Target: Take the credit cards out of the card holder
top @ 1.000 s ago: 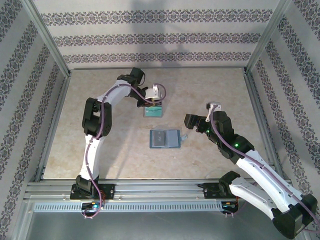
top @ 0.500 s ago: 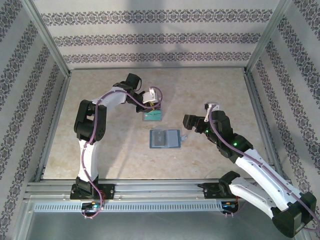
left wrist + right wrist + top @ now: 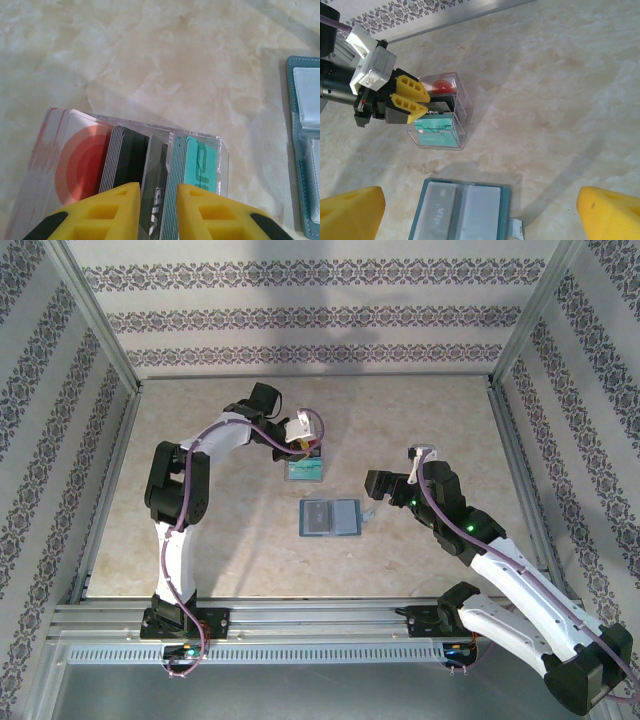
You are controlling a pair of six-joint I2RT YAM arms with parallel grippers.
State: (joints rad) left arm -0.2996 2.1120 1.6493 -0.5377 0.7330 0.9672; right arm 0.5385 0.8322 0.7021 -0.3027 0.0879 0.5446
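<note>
Left wrist: left jaws slightly apart astride a dark card, right jaws wide apart

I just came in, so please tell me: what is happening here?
The left gripper hangs over a clear plastic box where a red-and-white card, a dark card and a teal card stand; its jaws are slightly apart around the dark card. The slate-blue card holder lies open on the table, and the open right gripper hovers beside it.
</note>
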